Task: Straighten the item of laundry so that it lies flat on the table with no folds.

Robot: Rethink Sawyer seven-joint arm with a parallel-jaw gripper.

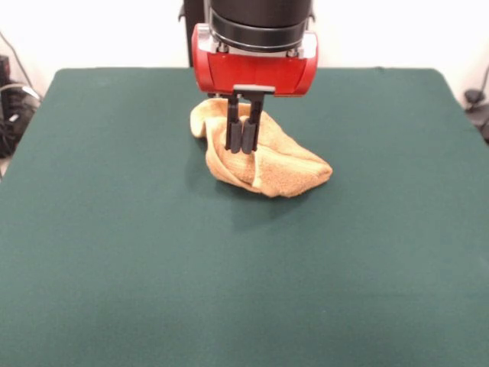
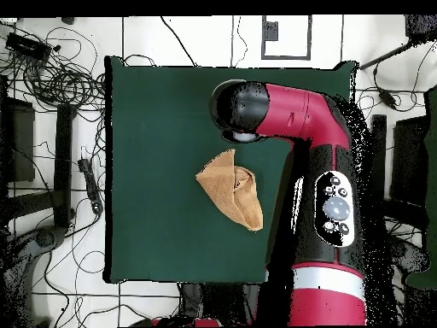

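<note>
Seen from the front view, near to far:

Table foreground: dark green cloth of the table, bare up to the middle.

Laundry: a golden yellow-orange towel lies crumpled a little beyond the table's middle, bunched into a rough wedge with folds lapping over one another and a paler hem showing along one fold.

Laundry, overhead: the towel shows as a folded triangle near the middle of the table, one flap turned over the rest.

End effector: the end effector hangs from the red and black arm directly over the towel's far, upper part; its two dark fingers point straight down and stand close together, nearly pressed to each other.

Contact: the fingertips overlap the top of the cloth heap in the front view; whether any cloth is pinched between them cannot be told.

Containers: none visible.

Arm, overhead: the arm reaches across one side of the table, its head just beside the towel's upper corner.
</note>
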